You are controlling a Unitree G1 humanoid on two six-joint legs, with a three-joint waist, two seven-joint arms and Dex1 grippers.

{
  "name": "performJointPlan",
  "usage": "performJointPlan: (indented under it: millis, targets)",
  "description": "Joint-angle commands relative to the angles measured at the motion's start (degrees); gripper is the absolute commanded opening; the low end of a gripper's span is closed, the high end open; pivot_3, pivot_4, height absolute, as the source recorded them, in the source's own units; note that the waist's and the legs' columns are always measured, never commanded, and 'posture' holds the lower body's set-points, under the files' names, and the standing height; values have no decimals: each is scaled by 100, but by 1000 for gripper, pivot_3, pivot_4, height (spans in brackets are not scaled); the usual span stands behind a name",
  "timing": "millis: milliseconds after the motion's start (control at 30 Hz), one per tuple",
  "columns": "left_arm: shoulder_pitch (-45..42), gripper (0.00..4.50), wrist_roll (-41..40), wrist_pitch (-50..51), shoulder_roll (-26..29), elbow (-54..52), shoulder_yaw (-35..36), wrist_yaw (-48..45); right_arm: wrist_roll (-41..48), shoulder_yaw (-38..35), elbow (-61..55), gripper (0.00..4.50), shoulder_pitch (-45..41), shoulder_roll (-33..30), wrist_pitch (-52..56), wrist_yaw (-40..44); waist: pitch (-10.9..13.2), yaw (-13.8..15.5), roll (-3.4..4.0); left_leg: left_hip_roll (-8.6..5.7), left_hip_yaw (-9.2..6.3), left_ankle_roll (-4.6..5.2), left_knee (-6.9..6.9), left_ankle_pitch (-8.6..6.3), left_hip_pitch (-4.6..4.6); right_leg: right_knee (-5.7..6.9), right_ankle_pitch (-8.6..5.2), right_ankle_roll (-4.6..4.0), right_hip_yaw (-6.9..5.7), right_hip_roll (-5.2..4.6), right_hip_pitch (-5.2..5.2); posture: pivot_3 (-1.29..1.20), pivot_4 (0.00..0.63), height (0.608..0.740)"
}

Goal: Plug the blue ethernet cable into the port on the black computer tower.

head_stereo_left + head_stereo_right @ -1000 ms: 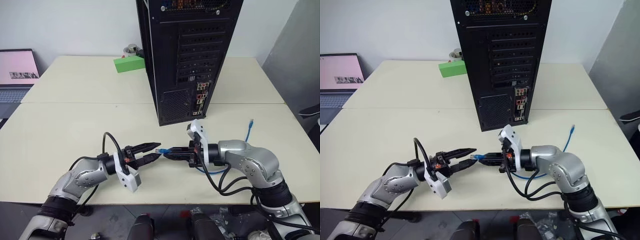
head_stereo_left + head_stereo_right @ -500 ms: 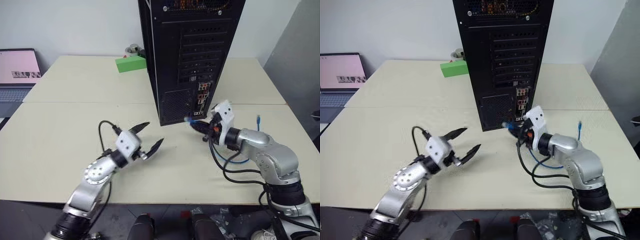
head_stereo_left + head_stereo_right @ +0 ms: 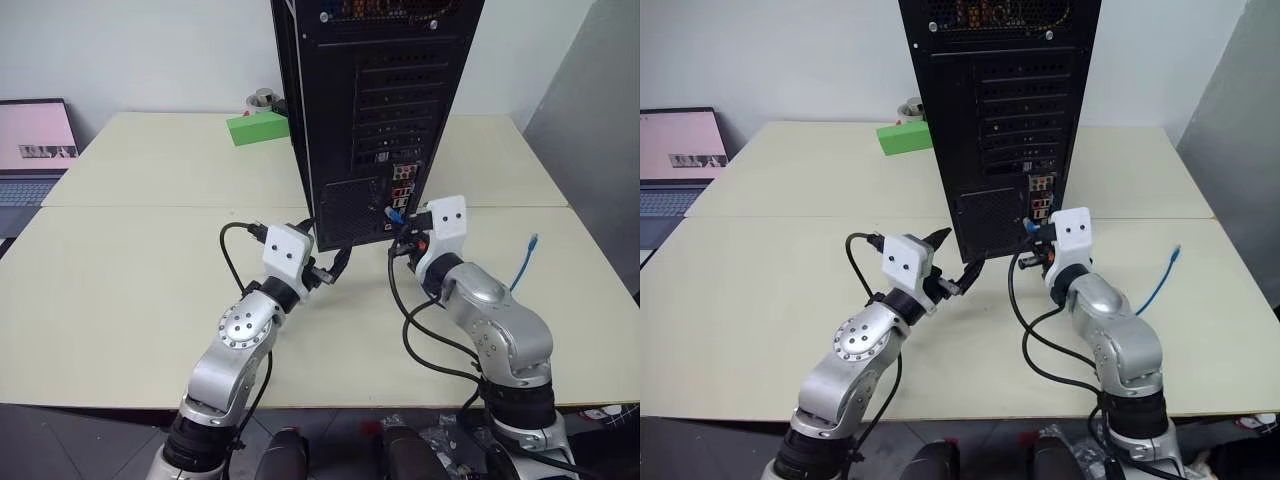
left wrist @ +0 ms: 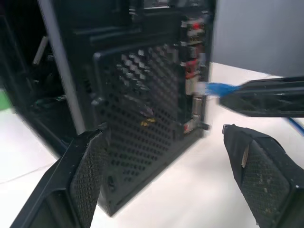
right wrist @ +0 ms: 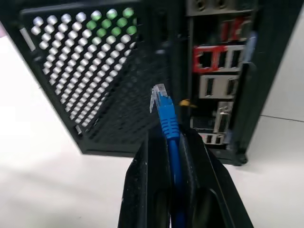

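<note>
The black computer tower point(image 3: 380, 110) stands upright mid-table, rear panel facing me. Its port point(image 5: 205, 59) lies in the coloured connector cluster point(image 3: 403, 197) low on that panel. My right gripper point(image 3: 402, 228) is shut on the blue ethernet cable point(image 5: 167, 124) just behind its clear plug point(image 5: 158, 95). It holds the plug level, pointing at the panel, a short gap from the cluster and in no socket. The cable's other end point(image 3: 528, 258) trails on the table to the right. My left gripper point(image 3: 955, 256) is open and holds nothing, close to the vent grille point(image 4: 142, 109).
A green box point(image 3: 258, 128) and a small roll point(image 3: 263, 98) sit behind the tower on the left. An open laptop point(image 3: 32, 140) stands at the far left table edge. A grey panel point(image 3: 590, 120) rises on the right. Black robot wires point(image 3: 430, 330) hang below my right wrist.
Both arms swung up from the table's front to the tower's rear panel. The left gripper drew away from the plug, opened wide and rolled over. The right carried the plug to the connectors.
</note>
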Motion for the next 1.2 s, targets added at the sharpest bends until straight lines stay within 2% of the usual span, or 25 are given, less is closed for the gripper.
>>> performJointPlan:
  millis: [33,467,1200]
  targets:
    - [-123,3992,-280,129,-83,-251,-91,-410,-108,-153,-7,0,-352,78,-66,-180,0,-1,0,0,0,0,0,0,0,0,0,0,0,0,-1,0,150,740]
    - [-206,3992,-388,145,178,-291,-115,-1210,-202,-208,246,0,-494,45,-60,-243,0,0,0,0,1,0,-2,0,-1,-3,-1,-2,0,0,-1,0,150,740]
    - [-195,3992,-326,151,215,-298,-11,-1297,-284,-314,593,0,-723,61,-272,-171,1,-5,1,1,1,0,-3,0,-1,-3,-1,-2,1,0,-2,0,150,740]
